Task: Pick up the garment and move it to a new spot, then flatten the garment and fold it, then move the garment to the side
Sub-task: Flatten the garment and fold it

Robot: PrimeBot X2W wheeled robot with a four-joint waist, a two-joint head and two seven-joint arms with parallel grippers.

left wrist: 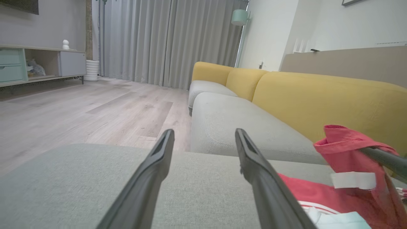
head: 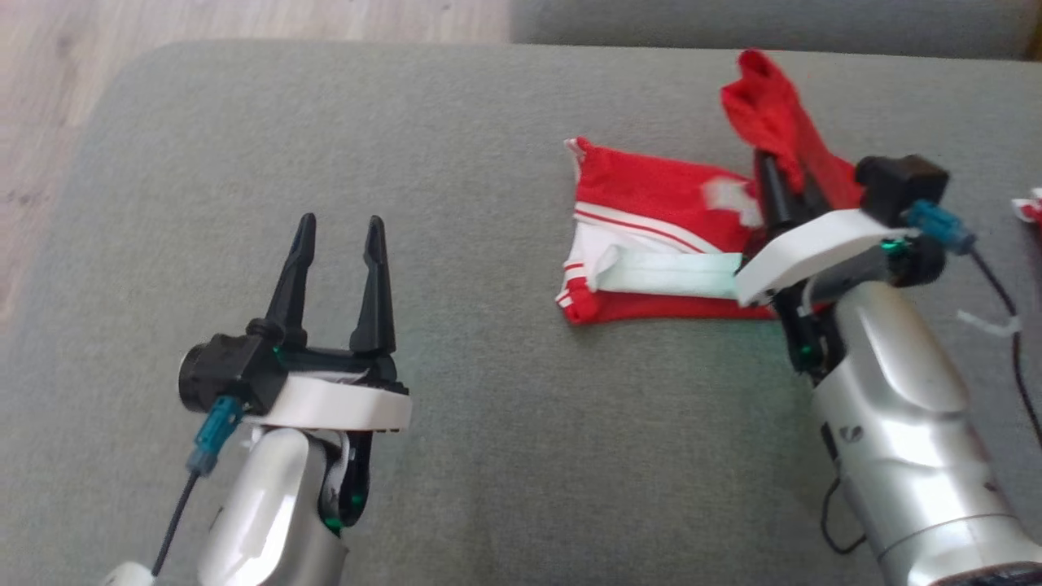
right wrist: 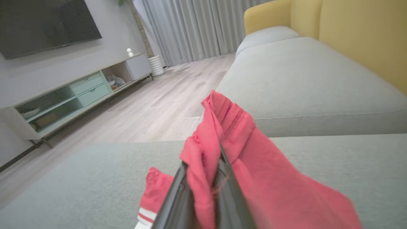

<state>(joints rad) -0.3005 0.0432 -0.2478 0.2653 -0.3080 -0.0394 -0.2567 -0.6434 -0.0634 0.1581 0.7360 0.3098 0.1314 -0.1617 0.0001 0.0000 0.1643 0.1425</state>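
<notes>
The left gripper (head: pixel 341 224), two long dark fingers on a pale wrist, hangs with its jaws spread wide and nothing between them, above bare grey woven upholstery (head: pixel 488 423). Its wrist view looks out between the fingers toward a second grey seat (left wrist: pixel 229 121) and a yellow sofa back (left wrist: pixel 318 95). It seems parked clear of the work, free to take another corner if one is needed.

Well off to that gripper's right lies the red knit garment with white stripes and a pale band (head: pixel 643 195). Most of it is flat on the cushion, just ahead of and beneath the right gripper (head: pixel 772 175). That gripper is clamped narrow on a bunched edge of the cloth. The pinched part stands in a peak above its fingertips, and the rest trails down to its left. Raising one edge this way suits a fold, since the edge can be carried over the flat part, so I judge the folding step to be in hand.
</notes>
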